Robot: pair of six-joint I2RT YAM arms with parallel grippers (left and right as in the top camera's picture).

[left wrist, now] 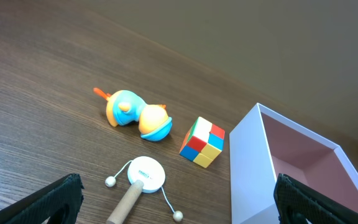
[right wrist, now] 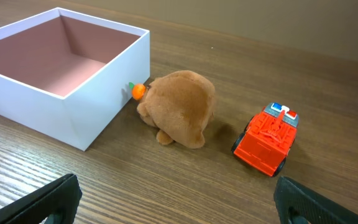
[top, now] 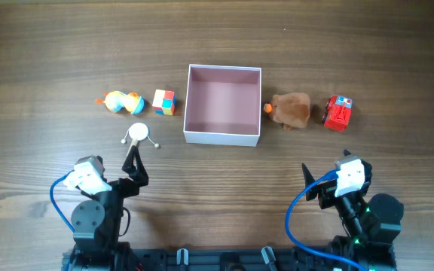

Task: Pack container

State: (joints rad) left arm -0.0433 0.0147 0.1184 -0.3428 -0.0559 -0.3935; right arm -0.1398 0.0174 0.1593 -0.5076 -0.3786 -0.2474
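Note:
The container (top: 222,137), a square white box with a dusty pink inside, stands at the table's middle and holds nothing; it also shows in the left wrist view (left wrist: 251,168) and the right wrist view (right wrist: 79,118). Left of it lie a colour cube (top: 163,102) (left wrist: 202,141), an orange and blue duck toy (top: 122,102) (left wrist: 137,115) and a white rattle drum with a wooden handle (top: 137,135) (left wrist: 143,177). Right of it lie a brown plush with a round orange fruit (top: 291,110) (right wrist: 179,107) and a red truck (top: 338,112) (right wrist: 266,138). My left gripper (top: 136,170) (left wrist: 176,202) and right gripper (top: 313,183) (right wrist: 179,202) are open and empty near the front edge.
The wooden table (top: 44,53) stretches bare to the left and right sides. Blue cables (top: 296,218) loop beside both arm bases at the front.

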